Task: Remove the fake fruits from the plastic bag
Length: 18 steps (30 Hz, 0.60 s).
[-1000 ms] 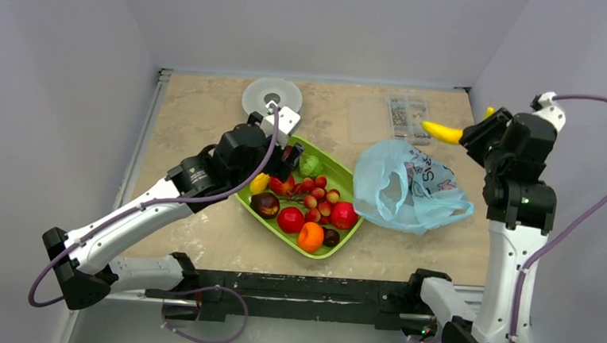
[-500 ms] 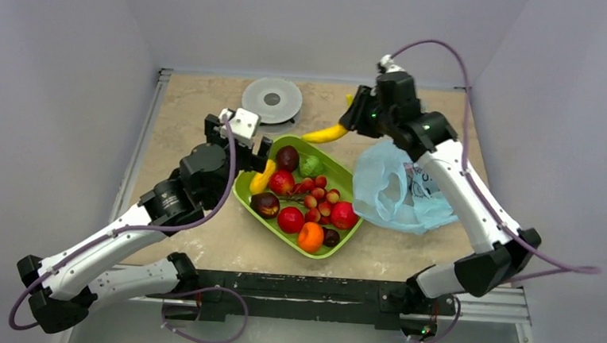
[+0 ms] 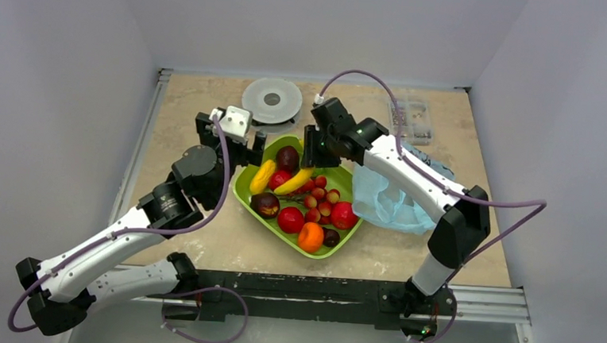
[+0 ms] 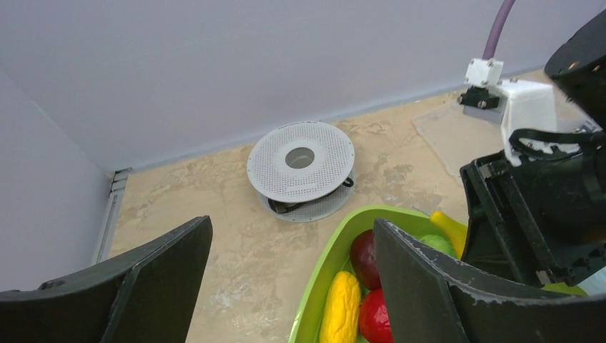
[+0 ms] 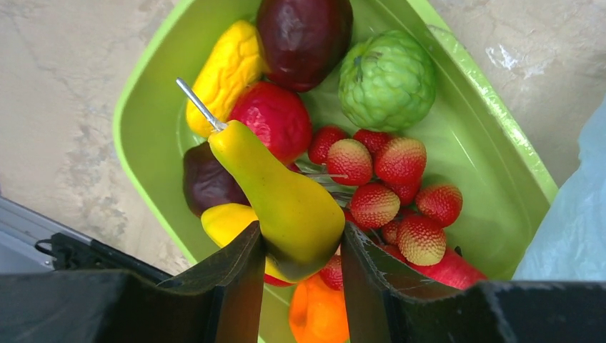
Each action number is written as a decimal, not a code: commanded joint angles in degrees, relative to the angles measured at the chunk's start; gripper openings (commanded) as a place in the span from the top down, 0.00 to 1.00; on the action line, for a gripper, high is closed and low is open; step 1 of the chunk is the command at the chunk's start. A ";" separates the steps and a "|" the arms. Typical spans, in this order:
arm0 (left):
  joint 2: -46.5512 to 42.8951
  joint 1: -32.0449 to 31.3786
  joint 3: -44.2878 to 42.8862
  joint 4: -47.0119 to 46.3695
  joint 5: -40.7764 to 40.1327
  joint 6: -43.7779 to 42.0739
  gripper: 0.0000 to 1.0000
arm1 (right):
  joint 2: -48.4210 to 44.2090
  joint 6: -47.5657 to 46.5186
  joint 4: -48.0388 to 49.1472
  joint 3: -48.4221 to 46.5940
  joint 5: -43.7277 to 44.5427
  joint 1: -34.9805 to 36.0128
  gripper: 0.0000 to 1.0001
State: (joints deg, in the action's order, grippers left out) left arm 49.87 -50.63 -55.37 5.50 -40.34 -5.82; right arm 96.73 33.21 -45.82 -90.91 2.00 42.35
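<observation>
Carrying the yellow banana (image 5: pixel 279 193), the right gripper (image 3: pixel 311 152) is clamped around the fruit's middle and has swung from far beyond the plastic bag (image 3: pixel 386 204), where it stood a second ago, across the desk (image 3: pixel 192 117) to a spot low over the green tray (image 3: pixel 239 190). The banana's stem end points toward the tray's left side, above a glossy red ball (image 5: pixel 275 128) and beside a bumpy yellow fruit (image 5: pixel 225 68); whether it already rests on the pile cannot be told. The left gripper (image 4: pixel 291 229) is empty, its jaws spread wide, and has drawn back from above the tray to its far-left rim, leaving room for the delivery. Also lying in the tray are a dark purple fruit (image 3: pixel 288 156), a dark brown one (image 3: pixel 265 205), an orange (image 3: pixel 310 237), a second red ball (image 3: pixel 344 215), a cluster of small red berries (image 3: pixel 319 196) and a lumpy green ball (image 5: pixel 386 78). The light-blue bag lies limp just right of the tray, partly hidden by the right arm, so any remaining contents cannot be made out. By this reading the banana is out of the bag and needs only to be released. A perforated white disc (image 3: pixel 271 99) and a clear plastic box (image 3: pixel 411 118) sit at the desk's far edge.
</observation>
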 commanded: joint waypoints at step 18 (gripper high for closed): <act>0.48 0.18 -0.36 0.72 6.08 3.44 0.07 | 2.42 -0.14 4.15 2.49 0.54 0.00 0.27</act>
State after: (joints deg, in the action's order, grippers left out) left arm 50.83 -50.63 -55.37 6.00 -37.45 -4.67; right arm 103.46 33.47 -42.50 -87.07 0.95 42.33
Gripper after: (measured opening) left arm 0.908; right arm 0.704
